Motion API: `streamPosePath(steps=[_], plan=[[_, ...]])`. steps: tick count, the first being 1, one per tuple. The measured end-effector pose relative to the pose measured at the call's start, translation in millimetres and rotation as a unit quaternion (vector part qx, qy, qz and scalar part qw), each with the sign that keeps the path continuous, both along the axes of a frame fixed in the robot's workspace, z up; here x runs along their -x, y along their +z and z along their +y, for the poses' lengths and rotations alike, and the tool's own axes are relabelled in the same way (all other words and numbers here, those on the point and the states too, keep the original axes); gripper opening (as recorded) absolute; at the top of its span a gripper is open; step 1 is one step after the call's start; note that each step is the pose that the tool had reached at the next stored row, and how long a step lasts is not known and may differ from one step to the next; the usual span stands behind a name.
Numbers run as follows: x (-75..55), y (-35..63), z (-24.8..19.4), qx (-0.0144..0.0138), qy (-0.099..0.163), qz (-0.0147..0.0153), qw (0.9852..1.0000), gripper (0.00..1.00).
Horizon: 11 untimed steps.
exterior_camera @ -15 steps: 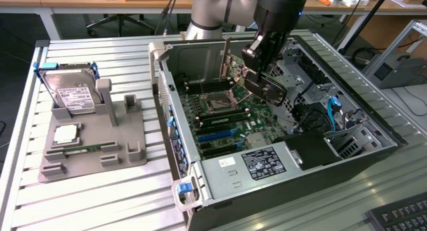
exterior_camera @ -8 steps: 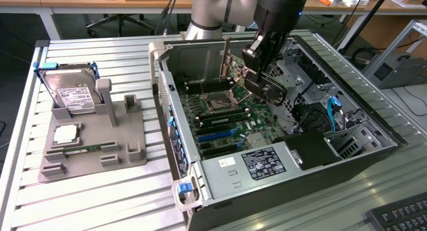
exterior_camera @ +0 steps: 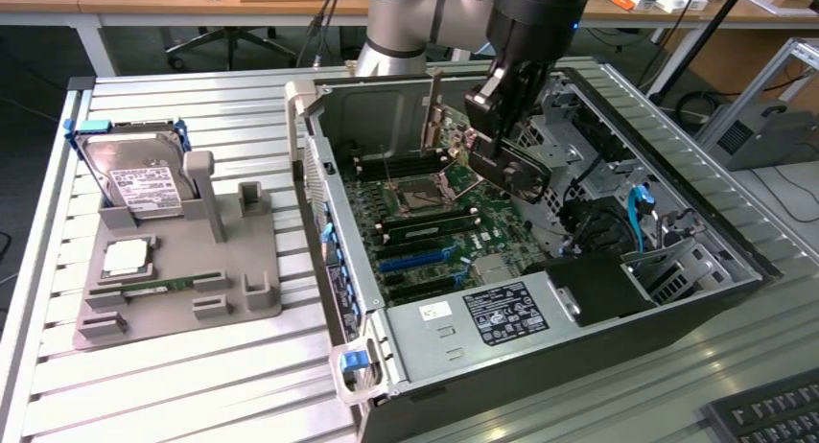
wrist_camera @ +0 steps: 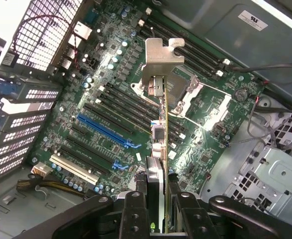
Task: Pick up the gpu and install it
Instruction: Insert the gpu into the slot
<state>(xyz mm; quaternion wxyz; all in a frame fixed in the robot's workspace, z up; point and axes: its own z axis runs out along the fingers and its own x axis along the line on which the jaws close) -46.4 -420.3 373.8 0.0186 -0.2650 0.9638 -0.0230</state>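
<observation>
We judge the pick-up done and the install not yet done. The tool (exterior_camera: 493,127) is clenched on the gpu (exterior_camera: 519,170) and holds it in the air inside the open case (exterior_camera: 307,127), above the motherboard (exterior_camera: 423,237) and apart from it.

In the wrist view the gpu (wrist_camera: 155,134) stands edge-on between the tool's (wrist_camera: 157,209) two fingers (wrist_camera: 136,211), its silver bracket (wrist_camera: 161,59) at the far end. Below it lies the motherboard (wrist_camera: 210,114). The long blue slot (wrist_camera: 103,132) and the black slots beside it are bare, so the card is seated nowhere. Whether it is lined up over one slot we cannot tell.

The case lies on its side on the slatted surface (exterior_camera: 192,107), its side panel off. In it we see the motherboard, a black box (exterior_camera: 601,285) at the near end, and cables.

On the exterior view's left a grey holder (exterior_camera: 244,270) rests on the surface, well apart from the tool. It carries a hard drive (exterior_camera: 141,179) standing upright, a processor (exterior_camera: 125,258) lying flat, and a RAM stick (exterior_camera: 153,287) near its front. Its other cradles stand vacant.
</observation>
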Motion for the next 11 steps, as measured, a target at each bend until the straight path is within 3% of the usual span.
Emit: streamPosePath(steps=[11], plan=[[0.0, -0.2, 0.0, 0.0000, 0.006, 0.0000, 1.0000, 0.27]])
